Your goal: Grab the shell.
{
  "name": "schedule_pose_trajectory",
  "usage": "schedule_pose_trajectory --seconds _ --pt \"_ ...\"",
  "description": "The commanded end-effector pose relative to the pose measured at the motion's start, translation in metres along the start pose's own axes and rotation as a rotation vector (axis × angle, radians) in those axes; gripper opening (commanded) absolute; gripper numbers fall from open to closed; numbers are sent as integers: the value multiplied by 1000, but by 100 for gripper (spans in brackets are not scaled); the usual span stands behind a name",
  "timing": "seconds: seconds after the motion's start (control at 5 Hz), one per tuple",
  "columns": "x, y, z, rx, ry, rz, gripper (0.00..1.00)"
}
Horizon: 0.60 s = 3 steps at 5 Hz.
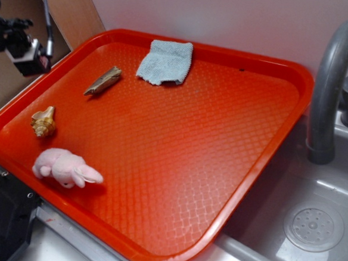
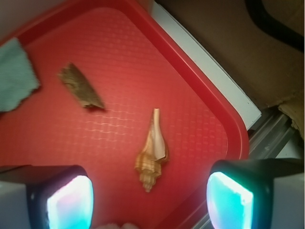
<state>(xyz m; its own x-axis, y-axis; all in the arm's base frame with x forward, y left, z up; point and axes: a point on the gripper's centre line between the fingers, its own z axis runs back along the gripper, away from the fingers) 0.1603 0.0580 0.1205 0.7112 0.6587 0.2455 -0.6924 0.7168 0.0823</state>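
Wrist view – shell (image 2: 151, 155) between open fingers (image 2: 70, 202).

One orange plastic tray (image 1: 270, 136) carries four loose things: one tan spiral shell with knobby ridges (image 1: 44, 122), one flat brown sliver-like piece (image 1: 102, 81), one pink plush bunny (image 1: 65, 167) and one grey-blue knitted cloth (image 1: 165, 61). One grey faucet pipe (image 1: 328, 78) and one round drain (image 1: 313, 228) sit at right.
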Motion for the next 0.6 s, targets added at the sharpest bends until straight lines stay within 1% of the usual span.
schedule_pose_trajectory --seconds 0.0,0.2,0.4 --pt "8 12 -38 81 -5 30 100" --pt "4 11 -60 103 9 -7 100" --pt "-5 5 -77 100 13 -55 100"
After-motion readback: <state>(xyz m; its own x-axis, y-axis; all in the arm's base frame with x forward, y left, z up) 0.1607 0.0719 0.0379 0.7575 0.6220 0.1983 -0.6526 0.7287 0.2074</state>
